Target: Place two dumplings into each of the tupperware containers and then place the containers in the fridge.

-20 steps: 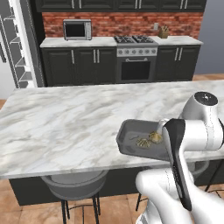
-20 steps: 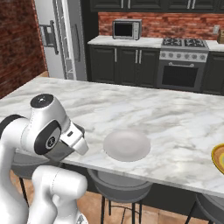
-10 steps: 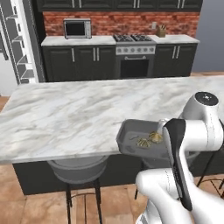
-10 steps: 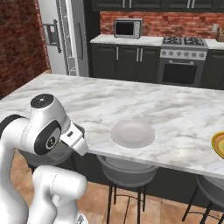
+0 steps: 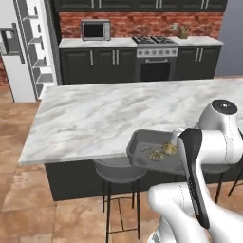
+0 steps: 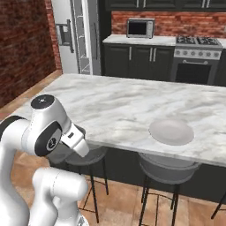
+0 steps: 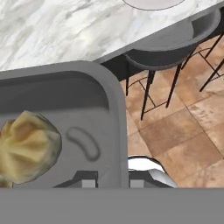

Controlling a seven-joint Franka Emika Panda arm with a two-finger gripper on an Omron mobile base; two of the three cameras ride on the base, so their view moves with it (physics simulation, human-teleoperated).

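Grey plastic tupperware container [image 5: 142, 148] is off the marble counter [image 5: 95, 118] edge, over the stools, w/ two dumplings [image 5: 161, 151] loose inside. Gripper [image 7: 113, 181] jaws pinched narrow on its rim wall. Prob light and stiff, but dumplings could slide, so keep it level imo. Fridge [image 5: 21, 52] sits far left.

Brightness: even and moderate, flat rendered light with no visible lamp.
Shadows: soft dark band under the counter [image 5: 95, 123] edge; stools [image 6: 170, 170] sit in shade; faint shading inside the grey tray [image 7: 87, 100].
Glare: mild sheen on the marble, none harsh.
Sharpness: base views slightly soft and blocky; hand view crisper.
Edge distortion: none noticeable.
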